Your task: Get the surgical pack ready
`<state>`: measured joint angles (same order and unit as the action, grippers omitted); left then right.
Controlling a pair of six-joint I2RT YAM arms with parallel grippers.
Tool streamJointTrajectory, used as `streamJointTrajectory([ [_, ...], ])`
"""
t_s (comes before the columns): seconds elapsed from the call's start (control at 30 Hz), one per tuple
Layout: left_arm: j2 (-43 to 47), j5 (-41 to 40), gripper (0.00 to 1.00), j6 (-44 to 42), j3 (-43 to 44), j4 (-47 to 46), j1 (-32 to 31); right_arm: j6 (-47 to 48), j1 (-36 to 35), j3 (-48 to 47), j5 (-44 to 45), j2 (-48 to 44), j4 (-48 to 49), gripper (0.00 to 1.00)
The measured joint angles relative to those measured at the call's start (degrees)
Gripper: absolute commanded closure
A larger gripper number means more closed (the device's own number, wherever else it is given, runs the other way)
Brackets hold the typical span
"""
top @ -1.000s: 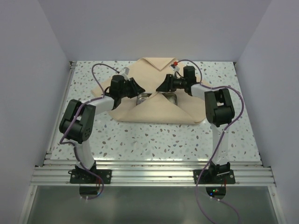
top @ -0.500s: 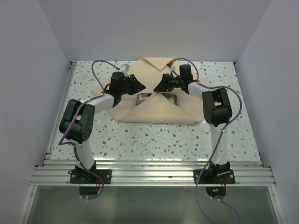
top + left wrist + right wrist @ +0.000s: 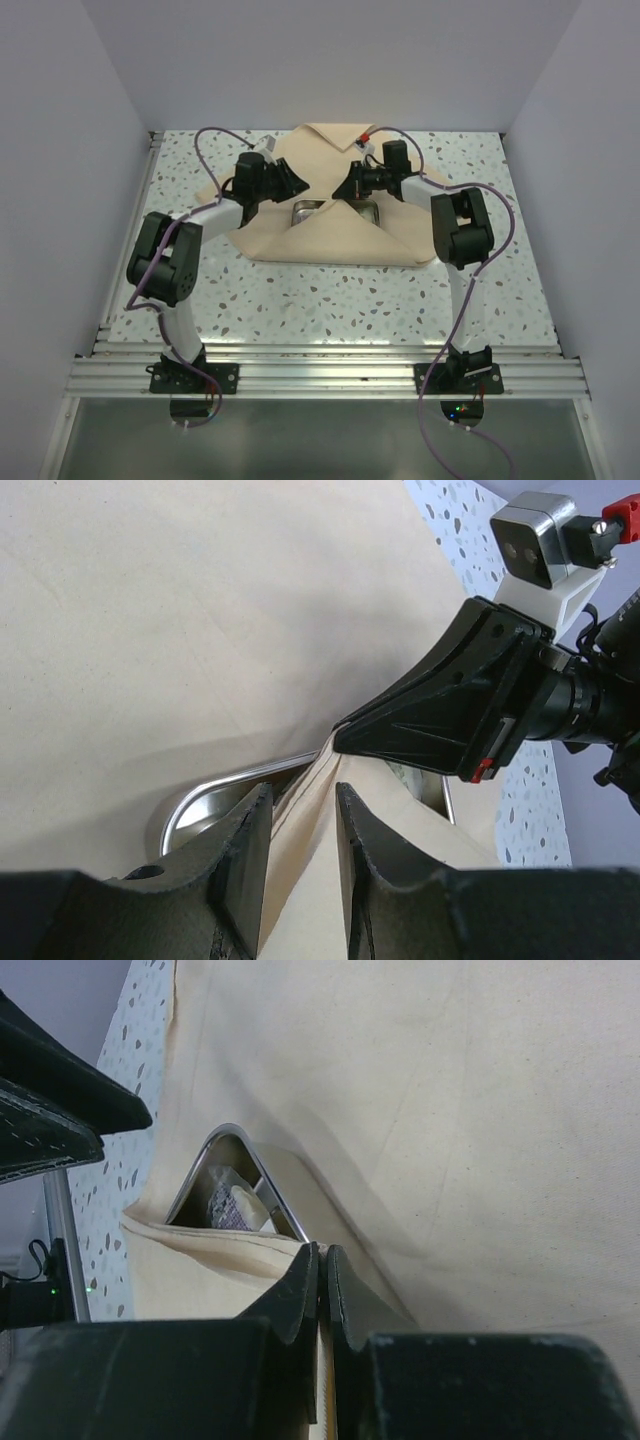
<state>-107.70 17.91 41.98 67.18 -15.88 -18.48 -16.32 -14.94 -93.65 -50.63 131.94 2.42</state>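
The tan cloth (image 3: 340, 236) of the surgical pack lies spread on the table, its near flap folded up over the steel tray (image 3: 303, 211). My right gripper (image 3: 345, 186) is shut on the tip of that flap (image 3: 250, 1245), right beside the tray's rim (image 3: 255, 1170). A packet (image 3: 225, 1203) shows inside the tray. My left gripper (image 3: 298, 186) faces it from the left. Its jaws (image 3: 303, 795) stand part open above and to the left of the raised cloth fold (image 3: 300, 880), just short of the right gripper's tip (image 3: 345, 735).
The cloth's far corner (image 3: 335, 133) reaches the back wall. Side flaps lie out to the left (image 3: 215, 190) and right (image 3: 430, 185). Speckled tabletop (image 3: 330, 300) runs from the cloth to the aluminium rail (image 3: 320, 365). Cables loop above both arms.
The right gripper's jaws have closed on the tip of the flap after shifting slightly left. The left gripper has barely moved.
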Motion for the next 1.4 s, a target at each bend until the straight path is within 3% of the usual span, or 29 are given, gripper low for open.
streamJointTrajectory([
  [0.67,-8.6,-2.7,0.64,-5.7,8.3,6.4,0.0,-4.6,0.0,-8.7,2.9,4.6,-5.2,1.00],
  [1.23,-8.9,-3.4,0.64,-7.3,7.8,8.2,0.2,0.1,-0.8,-11.9,10.0,6.6,-15.8,1.00],
  [1.4,-5.0,-3.4,0.63,-7.3,3.5,8.3,2.8,2.6,-1.7,-13.9,12.5,6.6,-19.2,1.00],
])
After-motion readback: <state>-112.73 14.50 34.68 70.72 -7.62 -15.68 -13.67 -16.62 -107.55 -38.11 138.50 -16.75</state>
